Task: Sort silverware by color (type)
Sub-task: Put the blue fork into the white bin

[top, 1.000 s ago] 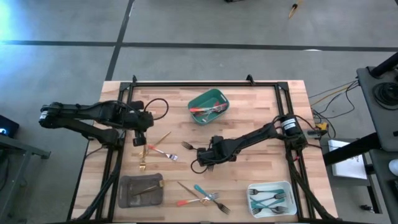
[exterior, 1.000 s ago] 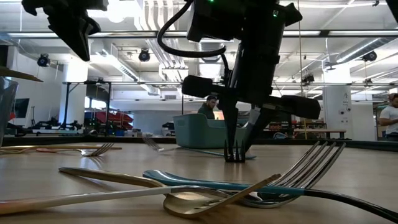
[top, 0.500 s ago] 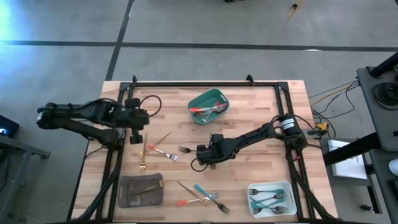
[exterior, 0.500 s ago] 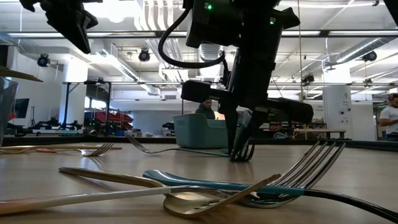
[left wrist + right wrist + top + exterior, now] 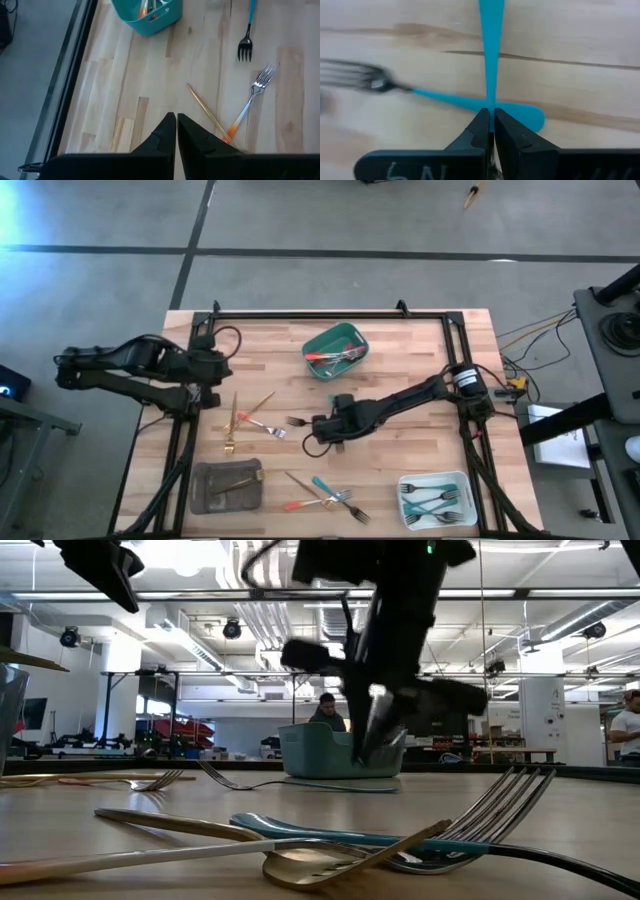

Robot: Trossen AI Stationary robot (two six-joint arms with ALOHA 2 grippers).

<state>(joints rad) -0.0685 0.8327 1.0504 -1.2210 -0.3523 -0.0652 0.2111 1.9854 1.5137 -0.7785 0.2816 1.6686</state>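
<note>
The right claw (image 5: 490,122) is pinching a teal-handled fork (image 5: 491,50) mid-bench, its handle running out of the wrist view. A second teal fork (image 5: 420,92) is lying blurred beneath. The left claw (image 5: 176,131) is hanging clenched and empty near the bench (image 5: 420,360) edge.

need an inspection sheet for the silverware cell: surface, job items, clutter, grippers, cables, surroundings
Surface: wooden table, bare wood between items.
Job's things: red-orange forks in green tray; teal forks in white tray; gold piece in grey tray. Unsorted: gold fork, loose red-orange fork, loose teal fork, mixed pile.
Clutter: nothing seen.
Grippers: right gripper mid-table, shut on held teal fork; left gripper shut, empty, near the table's left edge.
Cables: black loop on the left arm; loose wires off the table's right side.
Surroundings: person in the room beyond the table.
</note>
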